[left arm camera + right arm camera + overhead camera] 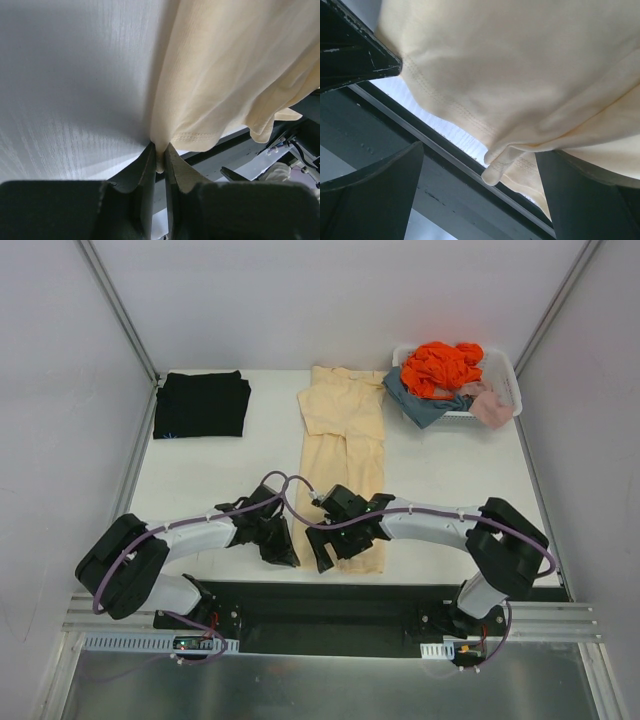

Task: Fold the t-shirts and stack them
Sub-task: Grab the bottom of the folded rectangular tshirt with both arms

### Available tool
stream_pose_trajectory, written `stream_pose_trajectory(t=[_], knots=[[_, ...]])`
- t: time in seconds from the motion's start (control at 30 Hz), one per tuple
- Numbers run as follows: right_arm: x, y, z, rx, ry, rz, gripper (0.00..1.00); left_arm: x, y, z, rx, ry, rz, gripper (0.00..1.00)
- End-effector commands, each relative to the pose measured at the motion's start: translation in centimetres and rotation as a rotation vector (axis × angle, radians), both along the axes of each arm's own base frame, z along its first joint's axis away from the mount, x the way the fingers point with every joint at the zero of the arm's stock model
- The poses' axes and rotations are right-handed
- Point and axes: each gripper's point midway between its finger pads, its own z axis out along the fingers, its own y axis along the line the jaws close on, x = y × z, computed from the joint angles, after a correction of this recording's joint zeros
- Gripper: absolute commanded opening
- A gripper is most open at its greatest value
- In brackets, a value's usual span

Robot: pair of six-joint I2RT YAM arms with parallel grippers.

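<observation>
The cream t-shirt [343, 455] is laid lengthwise on the counter [200, 480], hem at the near edge. One hem corner is pinched in the narrow left end effector [159, 165]. The right end effector [477, 185] is held wide over the middle of the hem, so closure there is judged necessary before folding.

My overhead feed is bright and evenly lit, sharp throughout, with only faint, soft shadows on the white tabletop [200, 480]. Both wrist feeds are softer. The cream-yellow t-shirt [225, 75] fills them, slightly blurred, and my left fingers [145, 175] sit dark against the washed-out tabletop.
</observation>
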Motion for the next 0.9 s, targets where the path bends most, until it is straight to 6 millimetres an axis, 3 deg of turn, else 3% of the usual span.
stream_pose_trajectory(t=[0.0,0.07,0.17,0.23,0.27,0.33,0.47,0.63,0.77,0.87], knots=[[0.5,-0.7,0.4,-0.061,-0.057,0.037,0.97,-1.1,1.9,-1.2,0.068,0.004,0.030,0.11],[0.8,-1.3,1.5,-0.059,-0.091,0.017,0.97,-1.1,2.0,-1.1,0.065,-0.005,0.032,0.11],[0.8,-2.5,5.5,0.012,-0.170,-0.022,0.97,-0.8,1.6,-0.4,0.041,-0.023,0.037,0.11],[0.6,-4.1,5.8,0.012,-0.199,-0.043,0.97,-0.4,1.1,0.2,0.023,-0.044,0.026,0.11],[0.6,-4.7,6.9,0.039,-0.227,-0.070,0.97,-0.3,1.0,0.4,0.019,-0.052,0.022,0.11],[1.0,-7.1,6.5,-0.007,-0.231,-0.139,0.97,0.0,0.8,0.7,0.014,-0.061,0.022,0.11],[-0.7,-10.4,4.2,-0.039,-0.061,-0.284,0.97,0.0,0.8,0.4,0.024,-0.050,0.028,0.09],[-1.4,-10.8,2.5,-0.027,0.017,-0.356,0.99,-0.4,0.8,0.0,0.035,-0.023,0.031,0.07],[-1.1,-10.8,1.0,-0.027,0.054,-0.396,0.78,-0.4,0.8,-0.2,0.041,-0.016,0.038,0.07],[-1.0,-10.1,0.3,0.012,0.080,-0.395,0.71,-0.5,0.8,-0.3,0.049,-0.010,0.049,0.06]])
